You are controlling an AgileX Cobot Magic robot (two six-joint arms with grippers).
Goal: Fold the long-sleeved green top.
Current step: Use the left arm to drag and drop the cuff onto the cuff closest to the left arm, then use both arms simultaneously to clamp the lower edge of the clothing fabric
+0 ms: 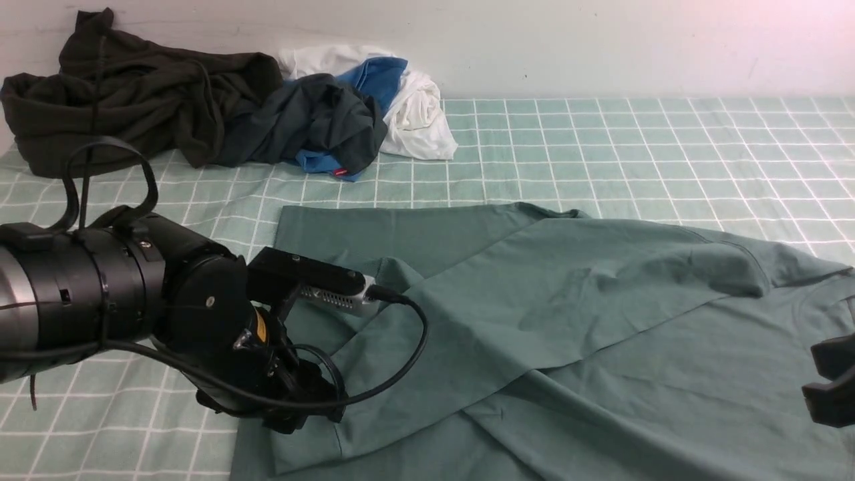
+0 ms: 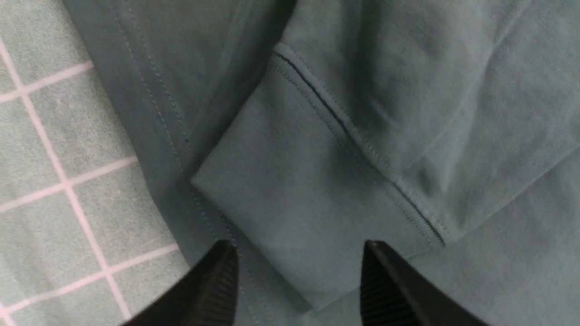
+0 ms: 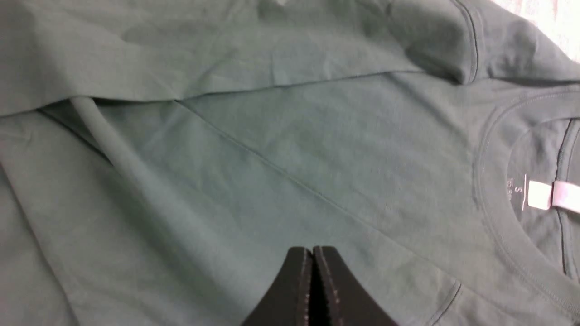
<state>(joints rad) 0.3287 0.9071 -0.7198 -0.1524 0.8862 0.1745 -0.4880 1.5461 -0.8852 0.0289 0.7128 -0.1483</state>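
Note:
The green long-sleeved top (image 1: 568,314) lies spread on the grid cloth, with one side folded over its body in a long diagonal edge. My left gripper (image 1: 304,407) hangs low over the top's near left part. In the left wrist view it (image 2: 297,246) is open, and a sleeve cuff (image 2: 290,194) lies flat just beyond and between the fingertips, held by neither. My right gripper (image 1: 831,387) shows at the right edge. It (image 3: 312,249) is shut with nothing in it, above the top's body (image 3: 272,181) near the ribbed neck (image 3: 498,217) and its white label (image 3: 550,195).
A very dark olive garment (image 1: 133,100) is heaped at the back left. Beside it lies a pile of dark, blue and white clothes (image 1: 361,107). The mint cloth with white grid lines (image 1: 601,147) covers the table up to the white wall.

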